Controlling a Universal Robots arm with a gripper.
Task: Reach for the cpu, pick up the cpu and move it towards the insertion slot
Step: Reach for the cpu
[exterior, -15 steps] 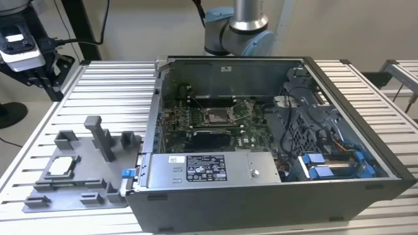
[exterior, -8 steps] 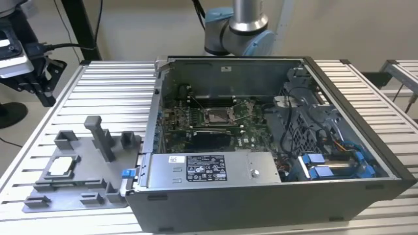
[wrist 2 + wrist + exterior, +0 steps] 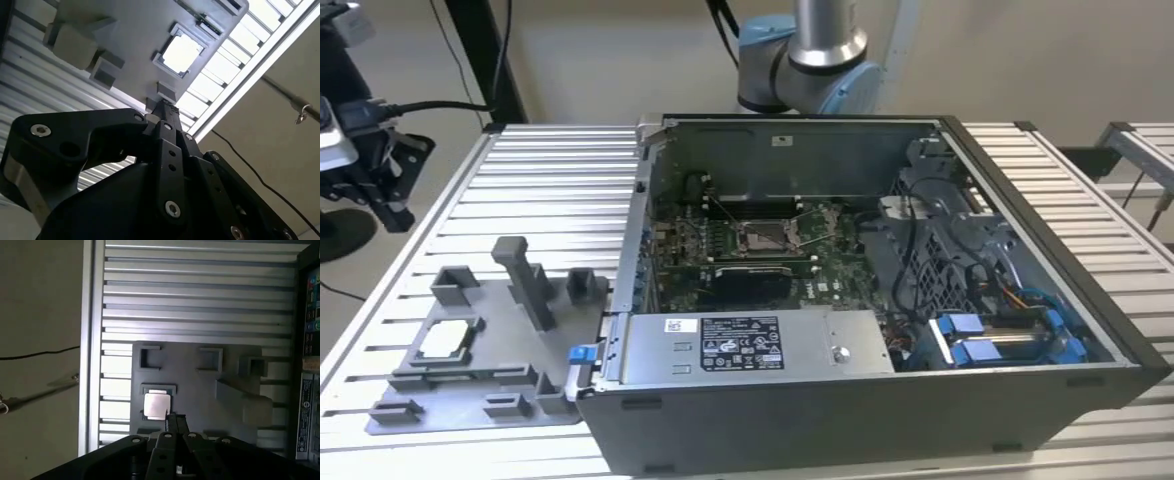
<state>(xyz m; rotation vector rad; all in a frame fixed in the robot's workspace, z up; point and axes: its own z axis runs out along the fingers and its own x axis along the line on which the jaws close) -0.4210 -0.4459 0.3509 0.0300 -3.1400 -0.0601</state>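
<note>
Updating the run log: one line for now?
cpu: seated in grey fixture, not held | pincer: apart from cpu | insertion slot: inside open case

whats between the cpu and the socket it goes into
In the exterior view, a tall grey post and a short block stand between the cpu and the socket, then the computer case's side wall.

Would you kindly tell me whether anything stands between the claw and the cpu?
Nothing visible does. In the first wrist view the claw hangs near the cpu, which lies uncovered in its recess on the grey fixture plate; the plate's taller blocks stand apart from it.
</note>
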